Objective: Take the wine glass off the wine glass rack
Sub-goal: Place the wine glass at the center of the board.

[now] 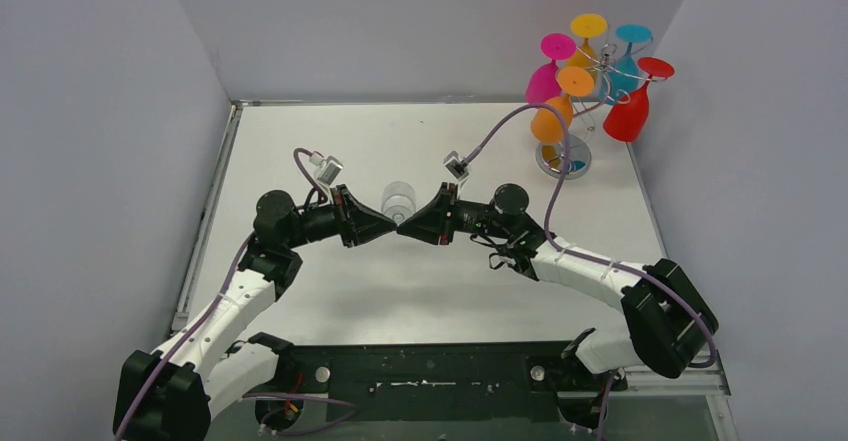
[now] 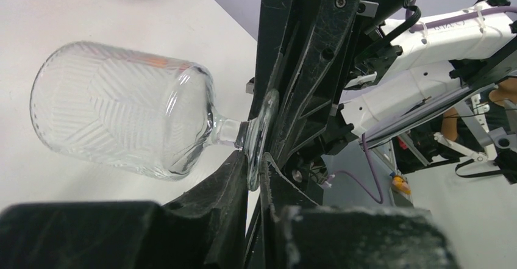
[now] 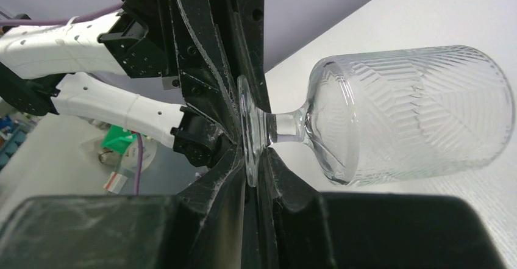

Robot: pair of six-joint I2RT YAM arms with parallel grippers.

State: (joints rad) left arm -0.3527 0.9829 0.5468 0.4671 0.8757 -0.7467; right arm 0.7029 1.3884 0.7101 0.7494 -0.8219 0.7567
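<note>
The left gripper [image 1: 384, 228] and right gripper [image 1: 414, 227] meet tip to tip at mid-worktop. Both are clamped edge-on on the thin round foot [image 3: 248, 119] of the clear wine glass [image 1: 398, 201]. The glass lies on its side above the white worktop [image 1: 420, 291], its long axis running from the jaws toward the far edge. Its bowl [image 2: 122, 107] is moulded with chevron ribbing, on a short stem. The wire wine glass rack [image 1: 566, 156], hung with coloured glasses, stands well apart at far right, nearer the right arm.
</note>
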